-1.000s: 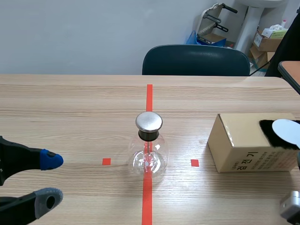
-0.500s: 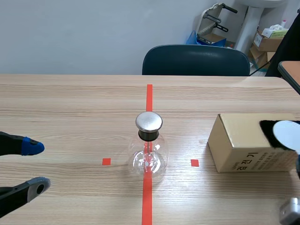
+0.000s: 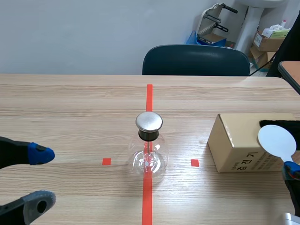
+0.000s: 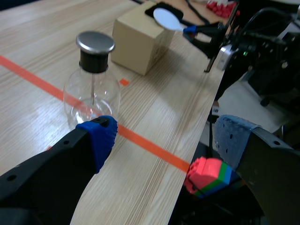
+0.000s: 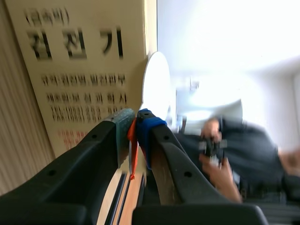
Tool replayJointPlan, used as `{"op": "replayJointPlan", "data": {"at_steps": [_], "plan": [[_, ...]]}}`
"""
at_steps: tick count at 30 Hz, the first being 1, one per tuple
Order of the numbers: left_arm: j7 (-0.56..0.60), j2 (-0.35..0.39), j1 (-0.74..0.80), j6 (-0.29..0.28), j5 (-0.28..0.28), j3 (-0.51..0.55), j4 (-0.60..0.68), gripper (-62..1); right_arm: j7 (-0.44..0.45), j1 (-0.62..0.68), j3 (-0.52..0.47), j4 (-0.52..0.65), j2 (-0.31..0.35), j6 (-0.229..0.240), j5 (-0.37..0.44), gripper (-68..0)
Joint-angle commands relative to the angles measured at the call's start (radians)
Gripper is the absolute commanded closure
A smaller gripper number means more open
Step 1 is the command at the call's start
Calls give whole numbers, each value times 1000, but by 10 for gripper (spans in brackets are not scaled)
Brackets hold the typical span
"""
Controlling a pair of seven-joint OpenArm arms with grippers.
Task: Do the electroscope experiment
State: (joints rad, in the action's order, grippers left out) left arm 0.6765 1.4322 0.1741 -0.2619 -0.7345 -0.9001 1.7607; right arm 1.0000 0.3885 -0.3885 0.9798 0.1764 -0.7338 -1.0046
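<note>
The electroscope (image 3: 149, 151), a clear glass flask with a metal cap, stands on the red tape line at mid table. My left gripper (image 3: 43, 179) is open, low at the left, well apart from it; from the left wrist the electroscope (image 4: 93, 79) lies ahead of the open left gripper (image 4: 166, 140). At the right edge, my right gripper (image 3: 293, 171) is shut on the orange handle (image 5: 132, 151) of a white disc paddle (image 3: 276, 140), held in front of the cardboard box (image 3: 239, 143). In the right wrist view, the disc (image 5: 157, 89) sticks up past the right gripper (image 5: 136, 123).
A black cloth (image 3: 277, 124) lies on top of the box. A dark chair (image 3: 197, 60) stands behind the far table edge. A red, green and blue block (image 4: 208, 176) shows beyond the near table edge.
The white disc has come down and forward off the black cloth, and the right gripper's fingertip has come into the scene view. The left gripper drew back left, then edged right again.
</note>
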Motion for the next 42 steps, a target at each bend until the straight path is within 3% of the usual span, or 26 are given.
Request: {"op": "replayJointPlan", "data": {"at_steps": [1, 3, 4, 8, 10, 14, 16, 20, 22, 23, 26, 28, 29, 32, 34, 36, 39, 41, 42], "plan": [[13, -2, -5, -2, -2, 4, 26, -457, -122, 0, -3, 7, 9, -49, 20, -10], [17, -5, -5, -1, -2, 4, 43, -457, -235, 1, -3, 7, 8, -49, 19, -10], [23, -6, -5, 5, 0, 4, 51, -457, -237, 3, -3, 7, 10, -49, 16, -10], [31, -8, -5, 7, 14, 4, 76, -457, -16, 1, -3, 7, 14, -49, 5, -10], [31, -8, -5, 14, 24, 4, 82, -457, 19, -1, -3, 7, 13, -49, 5, -10], [29, -8, -2, 56, 51, 4, 91, -457, -216, 0, -3, 7, 8, -49, 13, -10], [26, -8, -2, 76, 51, 4, 93, -457, -253, 0, -3, 7, 9, -49, 12, -10], [22, -8, -2, 104, 71, 4, 97, -457, -24, -1, -3, 7, 12, -49, 6, -10], [14, -8, -2, 112, 87, 4, 104, -457, 26, -1, -3, 7, 11, -49, 10, -10], [11, -8, -2, 117, 89, 4, 108, -457, 8, -1, -3, 7, 10, -49, 18, -10], [4, -8, -2, 118, 89, 4, 117, -457, -203, -1, -3, 7, 3, -49, 27, -10], [4, -8, -2, 118, 89, 4, 120, -457, -278, -1, -3, 7, 4, -49, 13, -10], [4, -8, -2, 118, 89, 4, 121, -457, -261, -1, -3, 7, 6, -49, 3, -10], [4, -8, -2, 118, 89, 4, 122, -457, -48, -3, -3, 7, 6, -49, -2, -10], [3, -8, -2, 118, 89, 4, 122, -457, 39, -3, -3, 7, 5, -49, 5, -10], [3, -8, -2, 122, 89, 4, 122, -457, -15, -3, -3, 7, -3, -49, 20, -10], [3, -8, -2, 122, 89, 4, 122, -457, -207, -1, -3, 7, -5, -49, 14, -10], [2, -8, -2, 122, 89, 4, 122, -457, -217, -1, -3, 7, -1, -49, 0, -10], [2, -8, -2, 122, 89, 4, 122, -457, -169, -1, -3, 7, 1, -49, -4, -10]]}}
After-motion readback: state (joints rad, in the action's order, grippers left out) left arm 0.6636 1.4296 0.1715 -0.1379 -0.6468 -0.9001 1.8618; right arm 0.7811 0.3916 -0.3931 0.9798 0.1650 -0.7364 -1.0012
